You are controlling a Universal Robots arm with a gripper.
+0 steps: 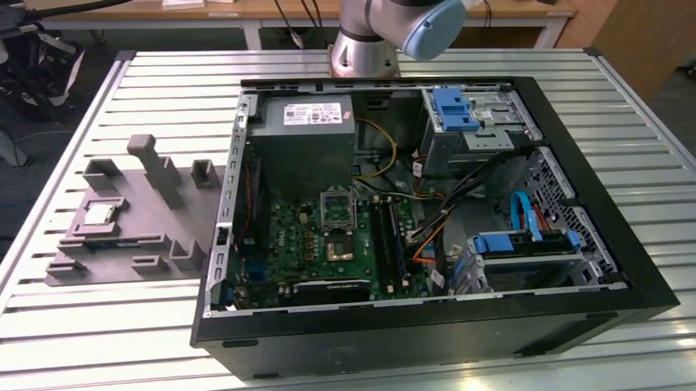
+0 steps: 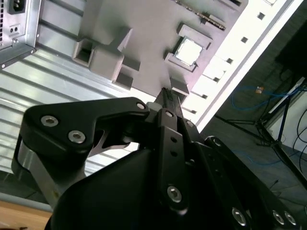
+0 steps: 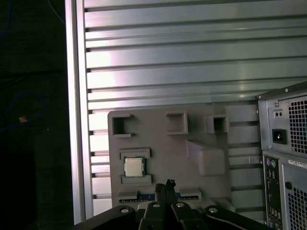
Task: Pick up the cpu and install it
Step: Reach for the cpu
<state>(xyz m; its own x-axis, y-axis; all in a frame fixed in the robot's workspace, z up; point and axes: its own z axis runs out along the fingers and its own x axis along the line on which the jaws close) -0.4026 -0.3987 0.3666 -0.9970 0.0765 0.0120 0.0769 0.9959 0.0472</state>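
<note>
The cpu [image 1: 100,213] is a small silver square lying flat in a recess of the grey moulded tray [image 1: 130,244], on the exterior view's left, beside the open computer case. Both wrist views look down on it from well above: the cpu [image 3: 134,166] and the cpu [image 2: 188,50] sit between two low blocks of the tray [image 3: 168,153]. My gripper [image 3: 164,188] hangs high over the tray's edge, off to one side of the chip. Its black fingertips [image 2: 168,98] are shut together with nothing between them.
The open computer case [image 1: 653,293] lies on the slatted metal table [image 1: 163,81], with the green motherboard [image 1: 293,244], its socket [image 1: 337,248], the power supply [image 1: 310,122] and drive cages inside. The arm's base [image 1: 364,49] stands behind the case. Upright blocks [image 1: 163,171] rise from the tray.
</note>
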